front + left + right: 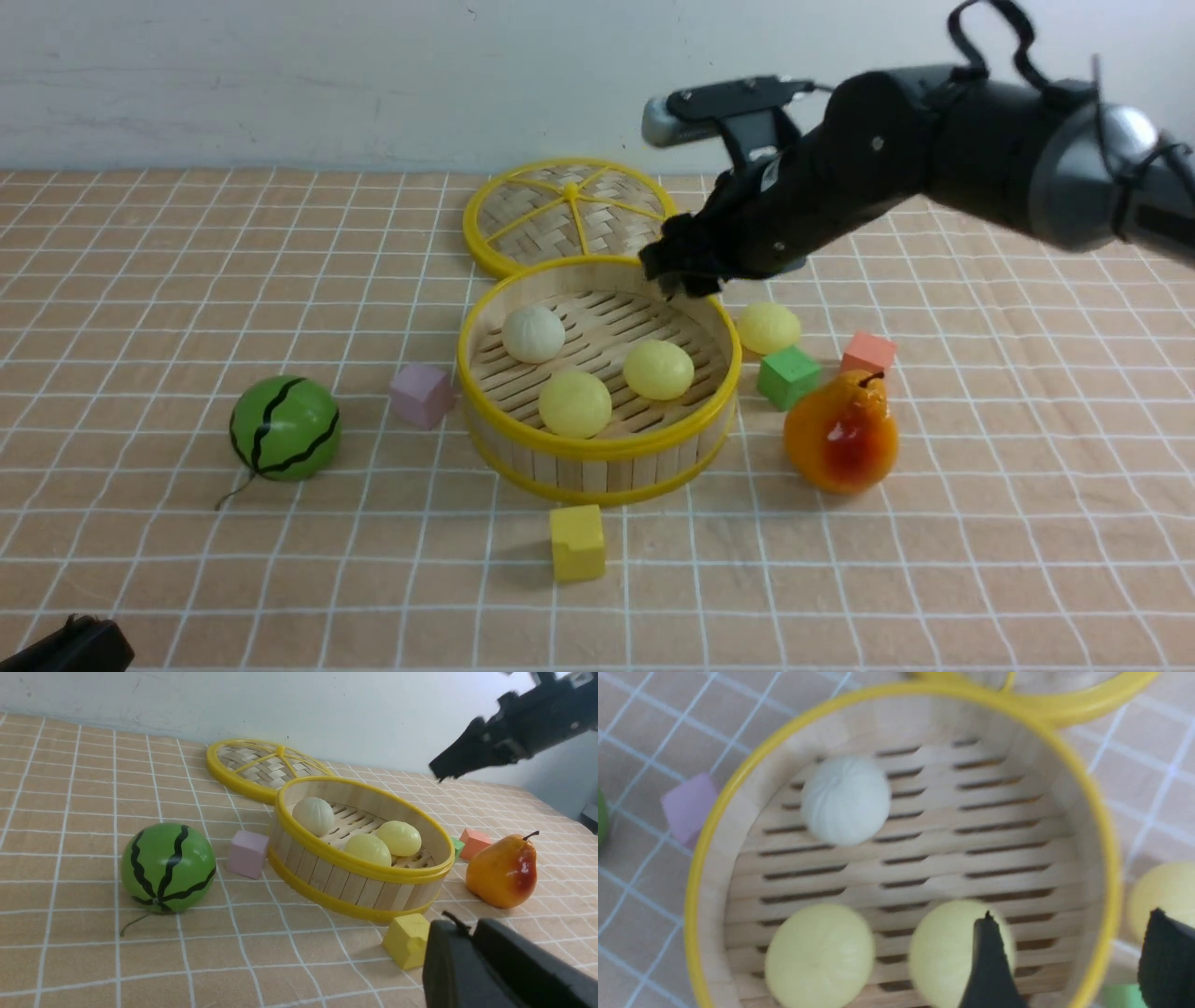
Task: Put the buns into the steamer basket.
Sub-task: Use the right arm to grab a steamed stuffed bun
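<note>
1. Noted right gripper (681, 273) hovering above the far right rim of the steamer basket (597, 446); jaws spread wide, nothing between them in the right wrist view (1071, 914).
2. Seen only a black corner of the left gripper (70, 646) at the near left edge, well apart from everything; its jaws stand shut.
3. Counted three buns on the slatted floor: off-white bun (533, 333) at far left, one yellow bun (574, 404) at the near wall, another yellow bun (658, 370) right of centre.
4. Found fourth bun (769, 328) outside on the cloth, just beside the basket's right wall.
5. Logged lid (569, 215) flat behind the basket, touching its far rim.
6. Logged nearby: green cube (789, 376), red cube (868, 353), pear (841, 431) to the right; pink cube (422, 395) and watermelon (285, 427) to the left; yellow cube (577, 542) in front.
</note>
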You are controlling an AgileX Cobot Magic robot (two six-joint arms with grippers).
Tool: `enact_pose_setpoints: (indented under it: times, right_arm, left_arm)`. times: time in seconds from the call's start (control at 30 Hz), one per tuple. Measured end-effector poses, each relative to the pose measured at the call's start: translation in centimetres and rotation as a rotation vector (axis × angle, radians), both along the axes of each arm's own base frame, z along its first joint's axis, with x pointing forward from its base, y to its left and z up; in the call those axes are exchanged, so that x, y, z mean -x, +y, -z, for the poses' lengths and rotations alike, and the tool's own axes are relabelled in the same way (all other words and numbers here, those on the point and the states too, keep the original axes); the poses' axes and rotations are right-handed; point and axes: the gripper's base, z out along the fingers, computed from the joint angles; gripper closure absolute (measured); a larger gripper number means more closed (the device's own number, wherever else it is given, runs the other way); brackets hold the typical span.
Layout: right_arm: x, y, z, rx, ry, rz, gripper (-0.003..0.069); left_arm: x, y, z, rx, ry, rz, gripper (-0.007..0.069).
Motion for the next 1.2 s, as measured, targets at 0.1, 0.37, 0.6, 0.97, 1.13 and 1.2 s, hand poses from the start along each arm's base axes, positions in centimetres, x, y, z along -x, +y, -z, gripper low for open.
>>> enact_pose_setpoints:
  times: [0.1, 0.37, 0.6, 0.97, 1.13, 1.2]
  right_arm:
    - [-1.2, -3.3, -1.4, -0.014, 0.014, 0.112, 0.0295]
    - [-5.3, -4.7, 4.7, 0.001, 0.182, 0.179, 0.0340]
    - [-8.4, -4.6, 8.0, 0.023, 0.183, 0.196, 0.0340]
    - [-9.7, -5.3, 10.3, 0.010, 0.202, 0.245, 0.0340]
    - [-10.1, -5.3, 11.1, 0.015, 0.186, 0.246, 0.0354]
    - [-10.1, -5.3, 11.0, 0.015, 0.182, 0.246, 0.0378]
  left_arm:
    - [0.0, 0.0, 0.0, 0.000, 0.000, 0.000, 0.0564]
    - [0.0, 0.0, 0.0, 0.000, 0.000, 0.000, 0.0552]
    - [0.0, 0.0, 0.0, 0.000, 0.000, 0.000, 0.0545]
    - [0.0, 0.0, 0.0, 0.000, 0.000, 0.000, 0.0534]
    - [0.0, 0.0, 0.0, 0.000, 0.000, 0.000, 0.0533]
    - [0.0, 0.0, 0.0, 0.000, 0.000, 0.000, 0.0528]
